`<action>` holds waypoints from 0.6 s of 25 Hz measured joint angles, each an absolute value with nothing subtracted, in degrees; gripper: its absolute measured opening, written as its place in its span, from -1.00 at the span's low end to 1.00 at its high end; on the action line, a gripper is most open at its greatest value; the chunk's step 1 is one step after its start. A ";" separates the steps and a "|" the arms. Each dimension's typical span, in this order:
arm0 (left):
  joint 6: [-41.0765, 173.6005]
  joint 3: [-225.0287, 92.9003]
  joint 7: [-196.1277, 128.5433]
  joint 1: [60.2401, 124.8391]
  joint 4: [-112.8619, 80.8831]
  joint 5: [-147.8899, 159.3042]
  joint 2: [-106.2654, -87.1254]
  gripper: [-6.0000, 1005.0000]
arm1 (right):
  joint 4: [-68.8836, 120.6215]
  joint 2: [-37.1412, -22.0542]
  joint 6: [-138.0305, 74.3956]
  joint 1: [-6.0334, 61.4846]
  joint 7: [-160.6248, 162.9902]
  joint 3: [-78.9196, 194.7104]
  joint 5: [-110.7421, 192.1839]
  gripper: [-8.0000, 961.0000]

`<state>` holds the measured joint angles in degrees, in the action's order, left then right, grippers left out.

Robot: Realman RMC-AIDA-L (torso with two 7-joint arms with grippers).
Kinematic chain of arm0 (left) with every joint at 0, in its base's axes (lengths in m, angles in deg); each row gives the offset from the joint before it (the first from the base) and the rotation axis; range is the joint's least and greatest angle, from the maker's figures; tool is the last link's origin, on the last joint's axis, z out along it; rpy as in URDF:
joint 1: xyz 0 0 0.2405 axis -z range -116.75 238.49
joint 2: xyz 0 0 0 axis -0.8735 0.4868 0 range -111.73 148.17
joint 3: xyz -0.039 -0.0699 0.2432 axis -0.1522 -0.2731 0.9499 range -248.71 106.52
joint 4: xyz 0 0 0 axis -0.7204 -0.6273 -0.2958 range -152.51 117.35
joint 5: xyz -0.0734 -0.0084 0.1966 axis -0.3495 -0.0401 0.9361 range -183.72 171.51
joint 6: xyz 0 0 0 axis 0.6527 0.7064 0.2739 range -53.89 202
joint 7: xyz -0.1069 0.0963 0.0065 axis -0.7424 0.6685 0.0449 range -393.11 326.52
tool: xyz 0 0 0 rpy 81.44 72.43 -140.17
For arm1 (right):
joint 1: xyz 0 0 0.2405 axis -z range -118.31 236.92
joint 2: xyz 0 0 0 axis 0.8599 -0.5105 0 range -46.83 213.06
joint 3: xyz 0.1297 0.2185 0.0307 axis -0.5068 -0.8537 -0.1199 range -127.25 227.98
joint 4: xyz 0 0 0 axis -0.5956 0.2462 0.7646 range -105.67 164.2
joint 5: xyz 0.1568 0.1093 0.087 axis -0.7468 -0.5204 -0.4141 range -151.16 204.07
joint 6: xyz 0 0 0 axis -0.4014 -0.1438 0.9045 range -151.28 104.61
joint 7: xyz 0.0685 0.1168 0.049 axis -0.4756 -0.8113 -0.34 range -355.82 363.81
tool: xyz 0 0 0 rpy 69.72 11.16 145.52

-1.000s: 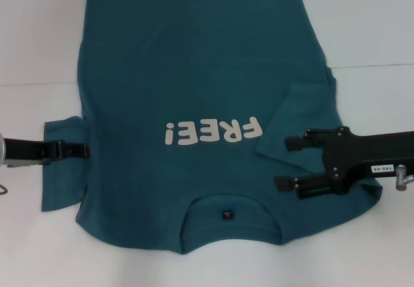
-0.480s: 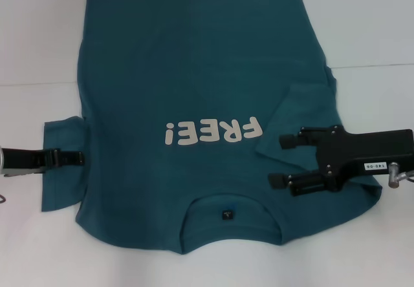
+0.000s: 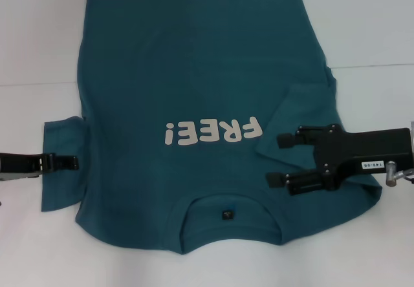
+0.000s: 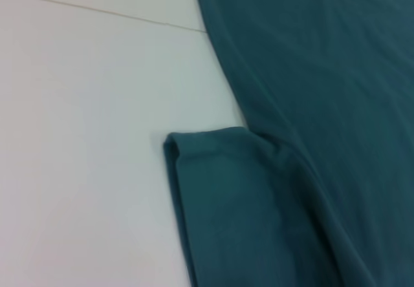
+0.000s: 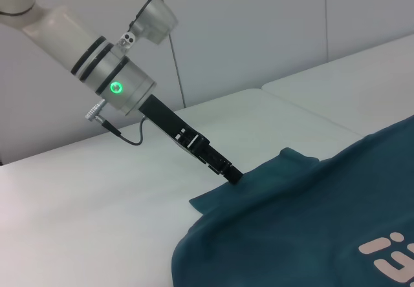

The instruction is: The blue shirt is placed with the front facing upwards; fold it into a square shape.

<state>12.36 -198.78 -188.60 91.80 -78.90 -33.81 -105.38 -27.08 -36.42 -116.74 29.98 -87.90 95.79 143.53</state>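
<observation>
Both arms had slid: the right gripper [image 3: 277, 159] moved further over the blue shirt [image 3: 194, 74] toward 9 o'clock, jaws wide and holding nothing, while the left gripper [image 3: 71, 163] pulled back toward 9 o'clock. It touched the left sleeve [image 3: 61, 164]; it was not pinching. The shirt lay flat on the white counter [image 3: 375, 35], print up. A weak pinch could let the sleeve slip and bunch.

White block letters reading "FREE!" [image 3: 213, 132] run across the chest of the blue shirt [image 3: 194, 74], upside down in the head view, just beyond the right gripper's [image 3: 279, 161] fingertips. A small white sticker [image 3: 372, 165] on that gripper's body, behind its fingers, carries print too small to read.
</observation>
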 joint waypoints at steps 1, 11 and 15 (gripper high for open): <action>12.47 -198.79 -188.60 91.80 -78.88 -33.75 -105.38 0.81 | -26.87 -36.42 -116.74 29.94 -87.89 95.80 143.52 0.96; 13.70 -198.90 -188.60 91.81 -77.51 -33.75 -105.43 0.81 | -26.52 -36.42 -116.67 29.83 -87.78 96.08 143.51 0.96; 14.58 -198.89 -188.57 91.81 -76.71 -33.95 -105.49 0.81 | -26.53 -36.42 -116.67 29.86 -87.76 96.08 143.51 0.96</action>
